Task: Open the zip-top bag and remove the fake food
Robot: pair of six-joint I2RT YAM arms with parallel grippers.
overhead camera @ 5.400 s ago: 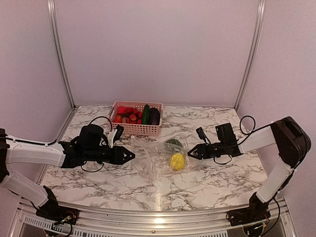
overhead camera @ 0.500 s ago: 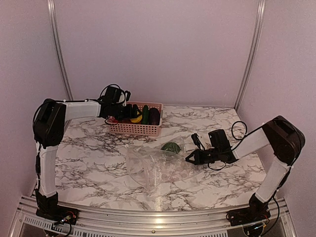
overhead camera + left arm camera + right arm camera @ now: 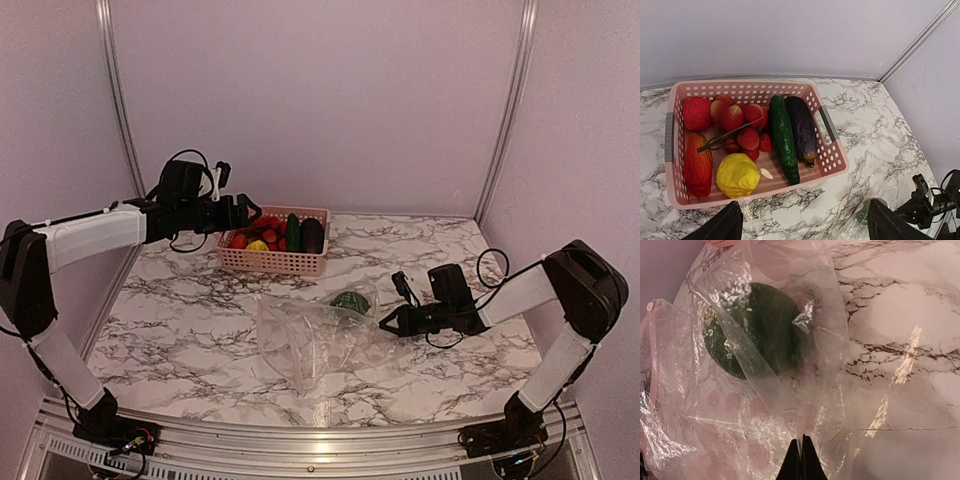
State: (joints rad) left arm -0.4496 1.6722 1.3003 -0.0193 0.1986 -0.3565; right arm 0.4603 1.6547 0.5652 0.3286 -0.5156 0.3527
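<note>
Pinching the zip-top bag (image 3: 315, 340) on the table (image 3: 180, 320), your right gripper (image 3: 384, 323) is clamped on its film, a dark green piece (image 3: 349, 300) inside, while farther back your left gripper (image 3: 248, 212) hangs spread wide, empty, over the pink basket (image 3: 275, 263) of fake food (image 3: 747, 137).

Glossy yellow plastic lemon (image 3: 738, 175) has left the clear crinkly zip-top bag (image 3: 320, 345); it now lies in the pink slotted basket (image 3: 830, 156), just beyond the spread left gripper (image 3: 802, 220).

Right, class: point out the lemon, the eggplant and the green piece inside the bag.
lemon (image 3: 737, 175): left wrist view, middle of its yellow top.
eggplant (image 3: 802, 127): left wrist view, middle of its purple body.
green piece (image 3: 757, 330): right wrist view, its dark centre.
</note>
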